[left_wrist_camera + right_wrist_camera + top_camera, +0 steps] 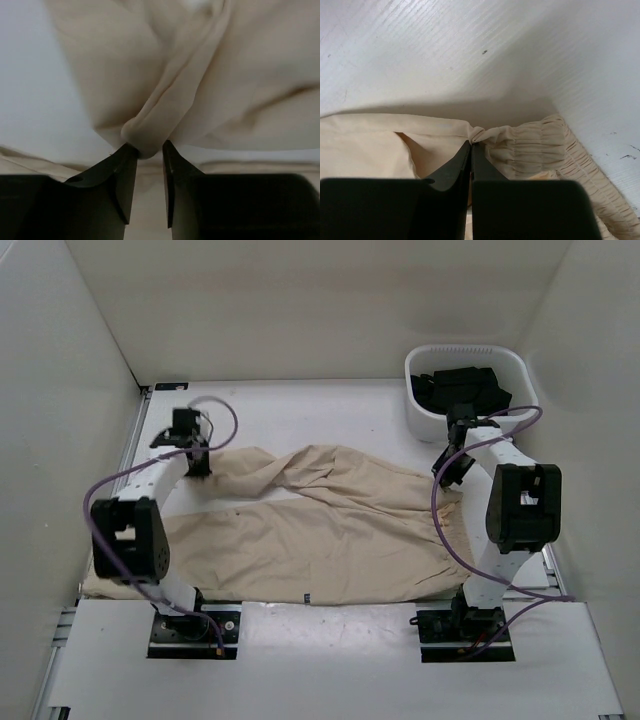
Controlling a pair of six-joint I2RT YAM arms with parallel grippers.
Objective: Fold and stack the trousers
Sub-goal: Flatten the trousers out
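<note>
Top external is showing us the trousers point(300, 530) lying spread and wrinkled across the middle of the table point(330, 410), waistband toward our right arm and legs reaching toward our left. We are releasing a bunched fold of the far leg with our left gripper point(148, 146), its fingers opening. Our right gripper point(471, 144) is squeezing a small pucker of fabric beside the gathered elastic waistband, fingers nearly touching. A white basket point(425, 420) is sitting at the far right corner, holding black garments point(462, 388).
</note>
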